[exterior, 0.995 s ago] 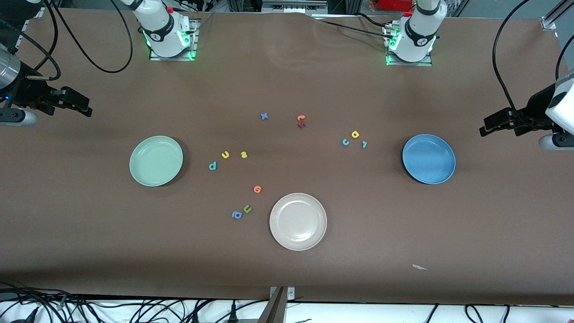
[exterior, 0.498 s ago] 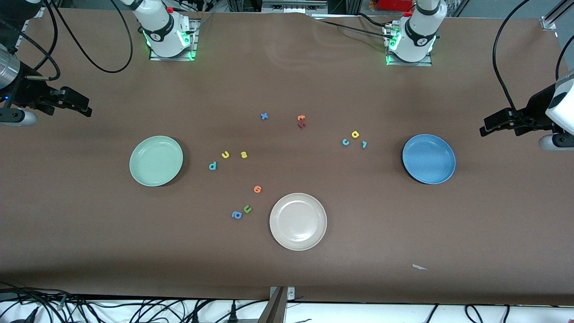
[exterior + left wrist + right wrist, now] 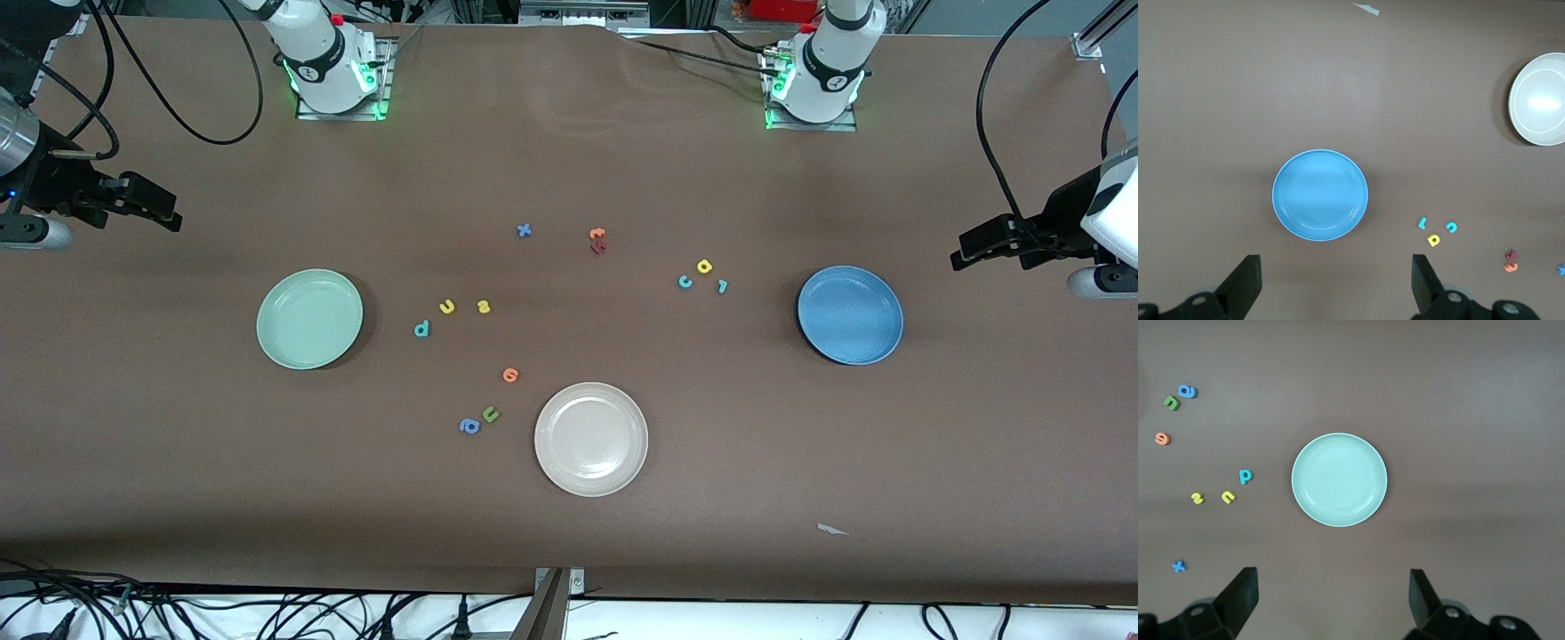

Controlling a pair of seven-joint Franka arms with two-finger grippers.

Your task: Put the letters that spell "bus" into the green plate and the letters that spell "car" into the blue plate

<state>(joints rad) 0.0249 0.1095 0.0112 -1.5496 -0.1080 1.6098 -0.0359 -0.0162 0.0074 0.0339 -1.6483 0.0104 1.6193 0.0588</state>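
Since nothing has shifted over the last second, all the letters remain unsorted. The left gripper [image 3: 1333, 283] hangs with jaws spread, empty, the blue plate [image 3: 1320, 195] just ahead of them and c, a, r [image 3: 1436, 231] off to one side. The right gripper [image 3: 1331, 600], likewise spread, faces the green plate [image 3: 1339, 479]; b, u, s [image 3: 1225, 490] lie beside it.

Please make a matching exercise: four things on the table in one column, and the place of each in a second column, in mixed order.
Things:
1. teal b
2. teal r
3. blue a
4. blue x

Places:
A. beside the green u
B. nearest the blue plate
C. nearest the green plate
D. closest to the robot bases

Pairs: 1-C, 2-B, 3-A, 4-D
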